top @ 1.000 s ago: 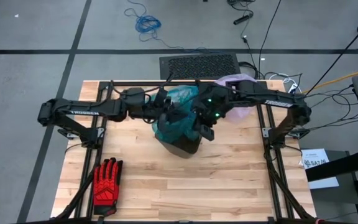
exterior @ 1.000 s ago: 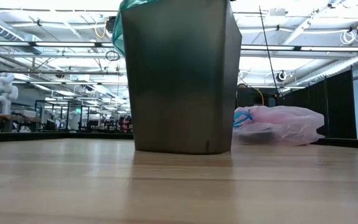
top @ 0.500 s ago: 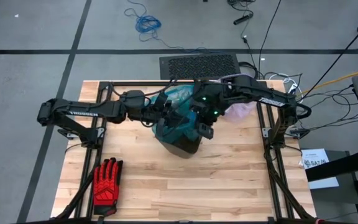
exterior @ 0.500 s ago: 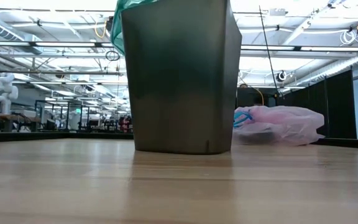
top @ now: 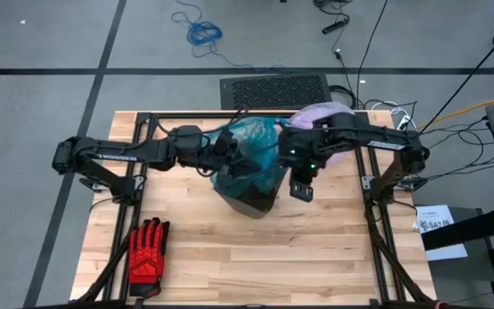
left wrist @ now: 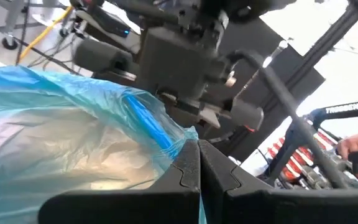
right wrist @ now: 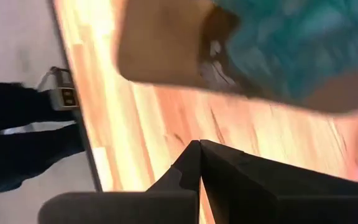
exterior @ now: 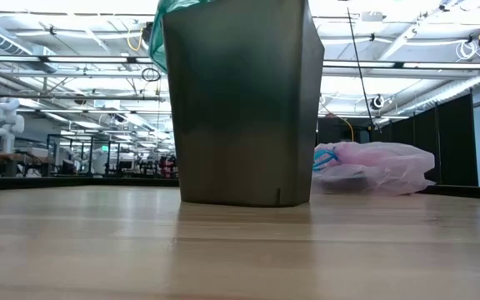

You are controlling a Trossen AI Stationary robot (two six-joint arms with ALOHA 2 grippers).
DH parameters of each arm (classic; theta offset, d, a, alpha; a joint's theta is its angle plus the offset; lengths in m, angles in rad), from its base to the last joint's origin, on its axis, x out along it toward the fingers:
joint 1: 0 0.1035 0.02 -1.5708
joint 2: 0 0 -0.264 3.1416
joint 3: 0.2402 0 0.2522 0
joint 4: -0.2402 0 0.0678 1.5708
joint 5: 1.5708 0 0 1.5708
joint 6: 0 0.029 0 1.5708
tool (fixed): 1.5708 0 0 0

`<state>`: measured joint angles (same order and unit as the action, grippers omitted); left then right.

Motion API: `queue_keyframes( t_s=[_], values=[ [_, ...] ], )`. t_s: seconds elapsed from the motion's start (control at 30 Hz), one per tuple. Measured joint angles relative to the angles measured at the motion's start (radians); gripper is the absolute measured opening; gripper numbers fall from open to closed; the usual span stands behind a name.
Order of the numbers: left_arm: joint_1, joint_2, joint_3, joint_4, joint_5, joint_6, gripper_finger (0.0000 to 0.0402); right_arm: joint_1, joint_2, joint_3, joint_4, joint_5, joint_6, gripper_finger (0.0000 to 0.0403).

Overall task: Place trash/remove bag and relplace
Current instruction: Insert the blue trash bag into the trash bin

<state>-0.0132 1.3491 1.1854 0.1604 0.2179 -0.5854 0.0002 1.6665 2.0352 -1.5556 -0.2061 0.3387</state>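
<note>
Pale pink-lavender plastic, the bag (top: pixel 326 113) lies bunched on the wooden table (top: pixel 256 257) at its far edge, beyond the right gripper (top: pixel 301 190) and apart from its fingers; in the low view the bag (exterior: pixel 373 167) rests on the tabletop just beside the dark bin (exterior: pixel 242 100). A teal-blue plastic bag (top: pixel 251 153) is draped over the mouth of the bin (top: pixel 256 202). The left gripper (left wrist: pixel 199 163) has its jaws clenched on a fold of that teal-blue plastic bag (left wrist: pixel 73 143) at the bin's rim. The right gripper (right wrist: pixel 199 163) hangs beside the bin, jaws pressed together with nothing between them, the bin and the teal film just ahead of its fingertips. A red-and-black glove (top: pixel 147 251) lies well away from both sets of jaws, near the table's front left corner.
</note>
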Motion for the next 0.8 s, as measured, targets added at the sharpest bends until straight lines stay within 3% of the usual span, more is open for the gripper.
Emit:
queue_keyframes(
  t_s=[0.17, 0.43, 0.6, 0.8],
  values=[
    [0.015, 0.003, -0.001, -0.003, -0.015, 0.000, 0.0000, 0.001, -0.108, -0.231, 0.071, 0.043, 0.092, 0.0000],
    [0.038, 0.008, 0.017, -0.037, -0.051, 0.018, 0.0000, 0.001, -0.260, -0.604, 0.421, 0.049, 0.194, 0.0000],
    [0.039, 0.008, 0.053, -0.100, -0.051, 0.039, 0.0000, 0.002, -0.280, -0.664, 0.540, 0.148, 0.223, 0.0000],
    [0.040, 0.008, 0.079, -0.158, -0.082, 0.054, 0.0000, 0.004, -0.285, -0.663, 0.530, 0.410, 0.247, 0.0000]
  ],
)
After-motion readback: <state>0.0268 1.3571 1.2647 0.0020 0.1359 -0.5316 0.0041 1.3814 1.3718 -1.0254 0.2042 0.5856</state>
